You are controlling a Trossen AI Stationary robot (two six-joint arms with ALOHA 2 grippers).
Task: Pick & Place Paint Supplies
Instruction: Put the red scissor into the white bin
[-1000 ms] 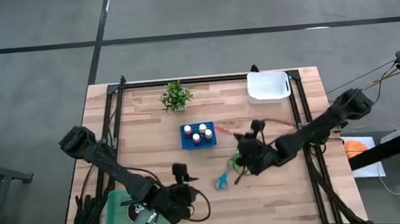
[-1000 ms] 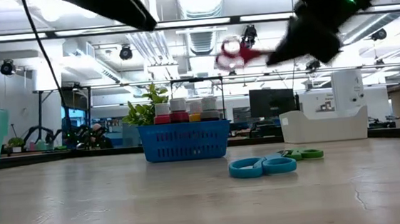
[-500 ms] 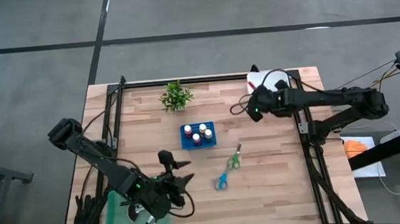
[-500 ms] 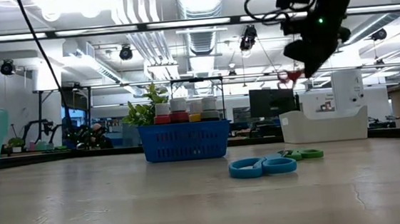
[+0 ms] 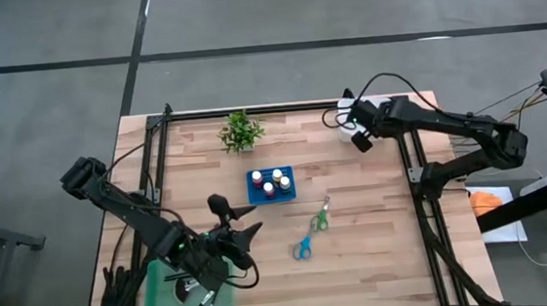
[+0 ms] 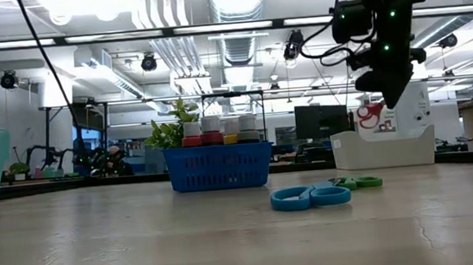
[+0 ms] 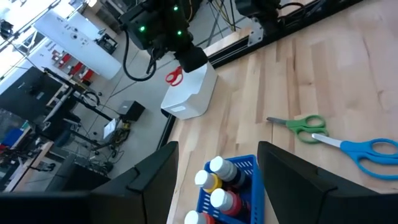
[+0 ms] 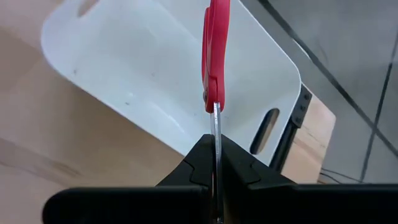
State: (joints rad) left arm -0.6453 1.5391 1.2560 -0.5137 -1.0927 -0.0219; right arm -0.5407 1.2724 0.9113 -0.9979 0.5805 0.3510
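My right gripper (image 5: 359, 140) hangs at the table's far right, shut on small red-handled scissors (image 6: 370, 115), just above a white bin (image 8: 143, 81). My left gripper (image 5: 246, 231) is open and raised over the table's near left, beside a teal tray (image 5: 163, 297) that holds dark brushes (image 5: 200, 303). A blue basket (image 5: 271, 183) of paint bottles (image 7: 219, 168) stands mid-table. Blue-handled scissors (image 5: 302, 247) and green-handled scissors (image 5: 321, 216) lie flat on the wood to its near right. My right gripper pinches the red scissors by their closed metal blades (image 8: 216, 124) between its two fingers, which lie along the blades. It slants downward. The red handles (image 8: 216, 50) stick out past the fingertips, and the scissors are clear of the table, over the white bin.
A small green potted plant (image 5: 241, 131) stands near the far edge, left of the white bin (image 6: 390, 147). Black frame rails (image 5: 155, 172) run along both sides of the table. Bare wood lies between the basket and the bin.
My right gripper has carried the red scissors from mid-table toward the far right edge, turning as it went, and now holds them over the white bin. My left gripper has risen from the teal tray and tipped up toward level, staying open.
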